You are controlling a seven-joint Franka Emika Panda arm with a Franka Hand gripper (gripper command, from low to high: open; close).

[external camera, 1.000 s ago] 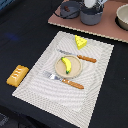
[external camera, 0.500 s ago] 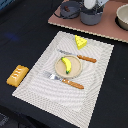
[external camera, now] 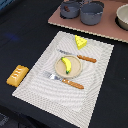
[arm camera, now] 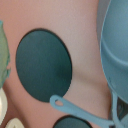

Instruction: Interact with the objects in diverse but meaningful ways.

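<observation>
banana [external camera: 66,64] lengthwise on plate [external camera: 75,74], bread slab [external camera: 17,75] off mat, hand open

Franka arm: none of it shows in exterior view, so can't give pose of links or elbow. Gripper: fingers don't show in wrist view either (no pads, no fingertips in shot), so can't say whether jaws are apart or together, or gripping anything. Only body clue is the wrist itself: wrist camera sits close over pink surface [arm camera: 85,30], facing it roughly square-on, picture soft and blurry. Wrist tilt beyond that: can't tell.
</observation>
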